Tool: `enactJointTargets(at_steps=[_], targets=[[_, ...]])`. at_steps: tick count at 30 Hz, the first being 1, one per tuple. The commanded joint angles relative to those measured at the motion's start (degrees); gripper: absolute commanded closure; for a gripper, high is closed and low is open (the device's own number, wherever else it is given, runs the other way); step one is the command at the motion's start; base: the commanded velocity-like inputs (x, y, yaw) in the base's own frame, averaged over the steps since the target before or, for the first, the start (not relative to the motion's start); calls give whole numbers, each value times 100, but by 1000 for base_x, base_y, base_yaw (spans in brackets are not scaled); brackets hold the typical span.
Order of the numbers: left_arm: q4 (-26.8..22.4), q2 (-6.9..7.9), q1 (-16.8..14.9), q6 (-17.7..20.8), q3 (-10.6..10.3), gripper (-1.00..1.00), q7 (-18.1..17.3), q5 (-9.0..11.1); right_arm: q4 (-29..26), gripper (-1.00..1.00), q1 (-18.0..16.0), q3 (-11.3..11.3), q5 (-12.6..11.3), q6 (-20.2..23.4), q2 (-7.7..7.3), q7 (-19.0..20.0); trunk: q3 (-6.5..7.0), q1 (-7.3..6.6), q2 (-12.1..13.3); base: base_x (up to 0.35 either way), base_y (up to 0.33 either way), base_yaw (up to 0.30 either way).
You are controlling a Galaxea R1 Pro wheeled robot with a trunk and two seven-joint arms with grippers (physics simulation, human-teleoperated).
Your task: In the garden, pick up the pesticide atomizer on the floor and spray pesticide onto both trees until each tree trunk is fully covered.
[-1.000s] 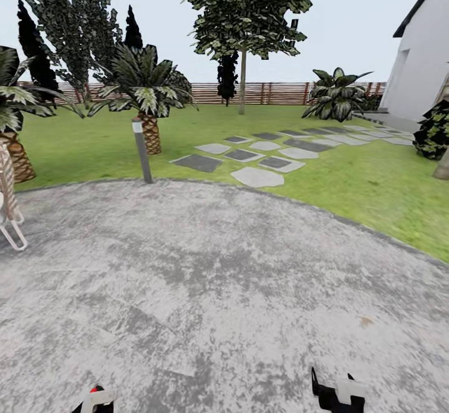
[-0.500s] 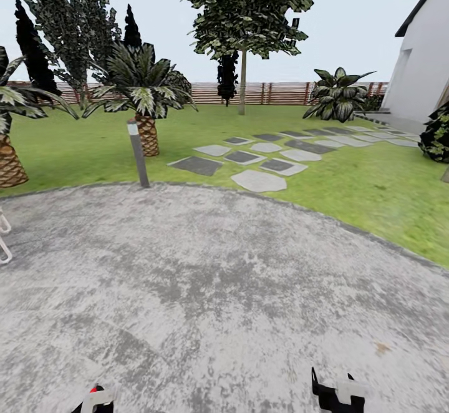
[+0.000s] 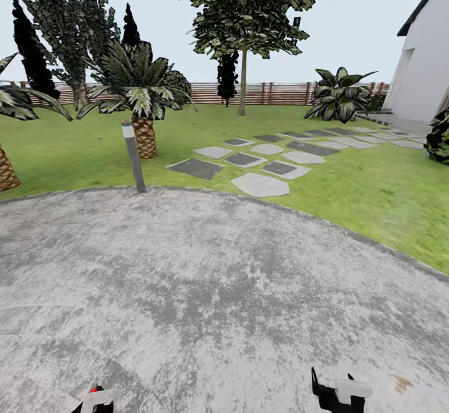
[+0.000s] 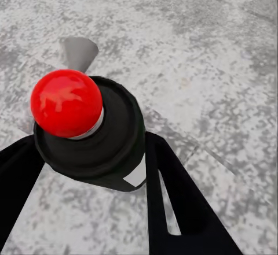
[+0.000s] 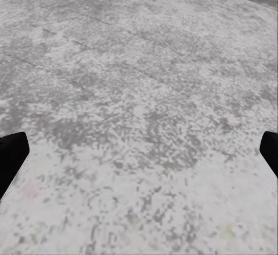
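Pesticide atomizer (image 4: pixel 92 130) — a small sprayer with a dark rounded body, a glossy red ball on top and a light grey cone-shaped nozzle — is seen in the left wrist view, clamped between the two black fingers (image 4: pixel 174 203) of the left gripper (image 4: pixel 87 168) and held above speckled grey pavement. In the head view, a red dot and a pale part of it (image 3: pixel 95 395) are visible at the lower edge, where the left gripper (image 3: pixel 93 403) sits.

The right gripper (image 3: pixel 340 394) is shown in the head view as a black-and-white part at the bottom edge; in the right wrist view its black fingertips (image 5: pixel 11 156) are set wide apart at the two sides, with nothing between them but pavement.

A broad round patio of mottled grey concrete (image 3: pixel 206 288) is spread in front of the robot, bordered by green lawn (image 3: pixel 386 194). A short grey post lamp (image 3: pixel 133 156) stands at the patio's far rim, and irregular flat stepping stones (image 3: pixel 260 184) are laid across the grass beyond it. A scaly-trunked palm (image 3: pixel 143 132) stands near the lamp. Farther off, a tall leafy tree with a thin pale trunk (image 3: pixel 242 82) is seen before a brown slatted wooden fence (image 3: pixel 280 93) — a white house wall (image 3: pixel 424 70) is at the right.
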Motion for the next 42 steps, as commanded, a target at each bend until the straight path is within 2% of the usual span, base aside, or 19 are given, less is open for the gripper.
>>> enactJointTargets(at_steps=[1,42], targets=[[4,1,-3,-17,-10,100,-8,52,4,-100,-3,-28,5,-19,1,13,-5,2,-2,341,0,0],[4,2,-3,-17,-2,100,-8,52,4,-100,-3,-28,5,-24,1,8,-5,2,-2,341,0,0]])
